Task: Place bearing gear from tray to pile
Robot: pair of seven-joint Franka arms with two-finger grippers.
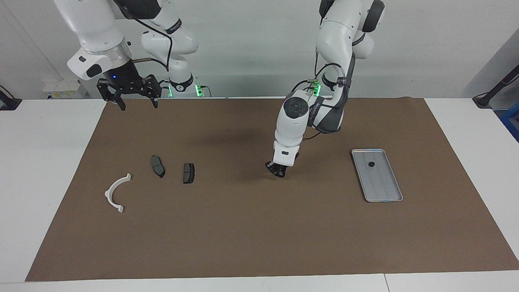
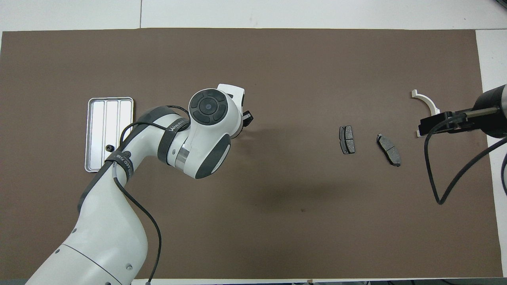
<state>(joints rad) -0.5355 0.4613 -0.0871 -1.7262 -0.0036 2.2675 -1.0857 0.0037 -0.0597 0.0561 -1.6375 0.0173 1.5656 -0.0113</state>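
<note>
L gripper (image 1: 277, 170) hangs low over bare mat (image 1: 259, 243), between tray (image 1: 387, 194) and pile; can't tell if fingers are spread or pinching anything. Bearing gear (image 1: 371, 164), small dark disc, sits in tray at the end nearer the robots, toward L arm's end of table from the gripper. Tray's long axis runs near-to-far. L arm is clearly nearer. Nothing between gripper & tray.

Pile toward R arm's end: two brake pads (image 1: 157, 166), white bracket (image 1: 116, 194). R gripper (image 1: 128, 94) waits up high, fingers spread, empty.

You're looking at the left arm reaching out, elbow bent, wrist pointing down, left gripper (image 1: 277, 170) hanging low, right arm waiting high, right gripper (image 1: 136, 101) spreading its fingers wide.
</note>
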